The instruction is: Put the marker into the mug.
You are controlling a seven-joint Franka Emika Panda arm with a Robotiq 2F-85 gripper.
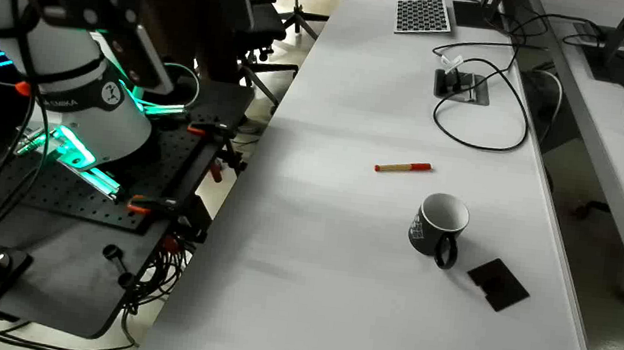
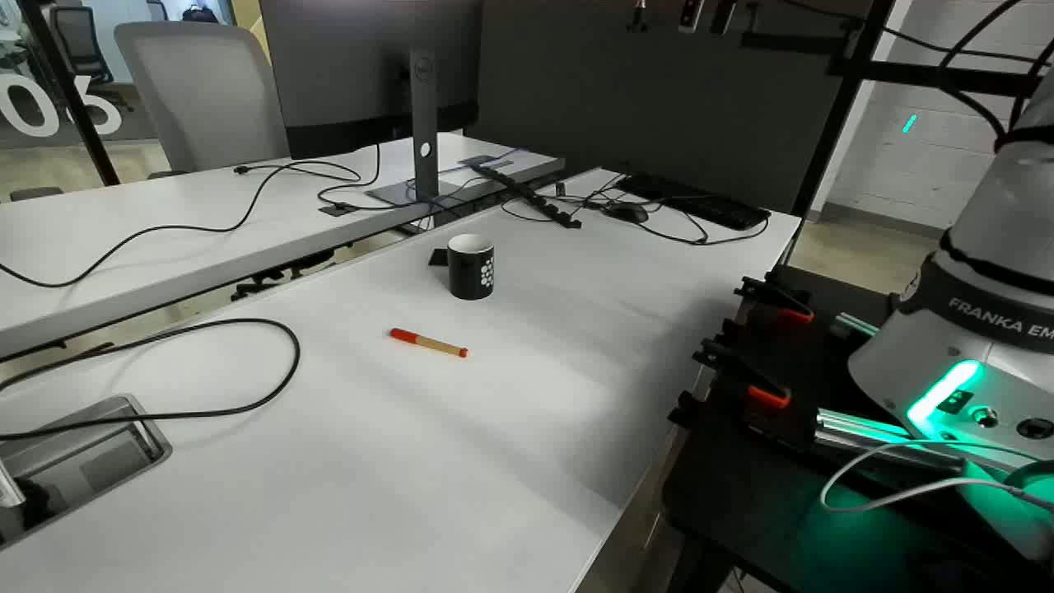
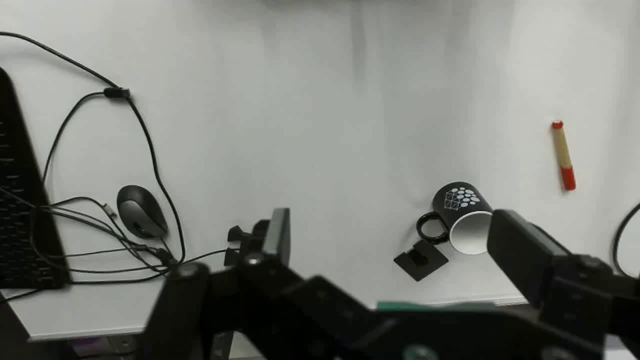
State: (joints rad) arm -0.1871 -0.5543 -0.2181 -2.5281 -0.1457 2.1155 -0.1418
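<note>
The marker, with a tan body, a red cap and a red end, lies flat on the white table in both exterior views point(image 1: 402, 168) point(image 2: 428, 343). It also shows at the right in the wrist view point(image 3: 562, 150). The black mug with a white inside stands upright near it in both exterior views point(image 1: 427, 233) point(image 2: 471, 272), apart from the marker. In the wrist view the mug point(image 3: 457, 202) is partly covered by the right finger. My gripper point(image 3: 392, 240) is open and empty, high above the table. Dark gripper parts show blurred at upper left in an exterior view point(image 1: 147, 59).
A flat black square point(image 1: 499, 284) lies beside the mug's handle. A black cable loop point(image 1: 477, 143) and a table socket box point(image 1: 477, 91) lie beyond the marker. A mouse point(image 3: 142, 212) and a keyboard point(image 3: 25, 210) with cables lie at the table's other end.
</note>
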